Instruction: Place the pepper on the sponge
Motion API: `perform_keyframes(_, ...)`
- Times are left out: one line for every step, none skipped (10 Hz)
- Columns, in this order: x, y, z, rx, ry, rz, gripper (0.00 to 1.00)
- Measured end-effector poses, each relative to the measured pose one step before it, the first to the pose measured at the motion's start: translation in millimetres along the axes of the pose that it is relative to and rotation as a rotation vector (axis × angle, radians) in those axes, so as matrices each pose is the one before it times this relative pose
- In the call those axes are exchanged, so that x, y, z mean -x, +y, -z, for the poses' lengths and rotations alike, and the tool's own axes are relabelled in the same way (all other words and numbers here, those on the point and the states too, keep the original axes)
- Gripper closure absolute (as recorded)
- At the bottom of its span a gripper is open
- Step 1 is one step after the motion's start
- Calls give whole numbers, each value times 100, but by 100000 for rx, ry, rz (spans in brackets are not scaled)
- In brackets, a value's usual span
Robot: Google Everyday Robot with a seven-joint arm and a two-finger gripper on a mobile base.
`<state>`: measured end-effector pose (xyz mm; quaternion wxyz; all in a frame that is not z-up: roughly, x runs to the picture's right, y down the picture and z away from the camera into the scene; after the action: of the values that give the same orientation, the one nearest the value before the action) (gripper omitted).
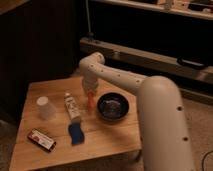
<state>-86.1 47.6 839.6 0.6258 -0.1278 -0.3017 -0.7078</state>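
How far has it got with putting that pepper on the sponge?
Looks done: the grasp. The gripper, over the middle of the table beside the bowl, is shut on the pepper. In hand: lifting; I can't tell whether it has left the wood. Left: carrying it to the blue sponge, which is bare, and letting go.

The white pincer (90, 92), over the middle of the light wooden table (107, 140), grips the orange pepper (90, 99). The sponge (76, 134) is dark blue, the bowl (113, 107) black, the cup (45, 107) whitish, and the box (41, 140) red and white.
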Motion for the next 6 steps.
perform_keyframes(2234, -576, 841, -2025, -676, 1385, 93)
perform_keyframes(2448, -916, 507, -2566, -1628, 2170, 93)
perform_keyframes(1805, -1031, 247, -1915, -1144, 2281, 93)
perform_keyframes(2886, -2123, 302, -3175, -1141, 5868, 93)
perform_keyframes(1508, -1261, 153, -1827, -225, 4333, 93)
perform_keyframes(1198, -1273, 141, -1898, 138, 4648, 93)
